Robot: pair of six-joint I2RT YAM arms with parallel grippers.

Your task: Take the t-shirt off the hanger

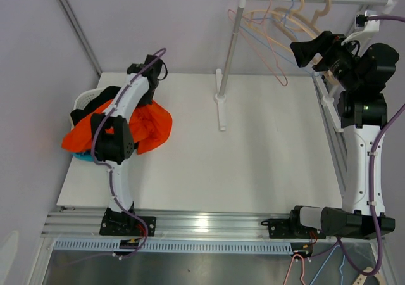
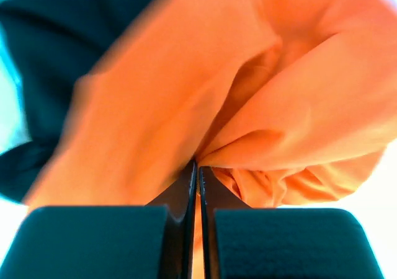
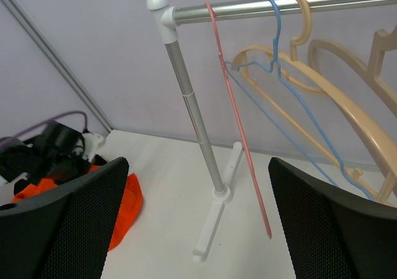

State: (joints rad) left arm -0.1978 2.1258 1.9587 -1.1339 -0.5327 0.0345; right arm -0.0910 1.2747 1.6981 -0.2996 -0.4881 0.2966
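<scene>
**T-shirt (image 1: 158,123) heaped way left of the rack (image 1: 229,57)**

Left end effector (image 2: 197,167) is pressed together, pinching a fold of the orange t-shirt. The t-shirt is bunched up on the tabletop (image 1: 253,164), well left of the rack, against a white basket (image 1: 88,98). Right end effector (image 3: 198,217) is spread wide just right of the rack's hangers (image 1: 278,28), gripping nothing.

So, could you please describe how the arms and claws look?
The left arm and right arm have white curved links, black joints and a purple cable alongside. The right arm shows a small green light. The right claw has broad black textured fingers; the left claw is black too.
</scene>
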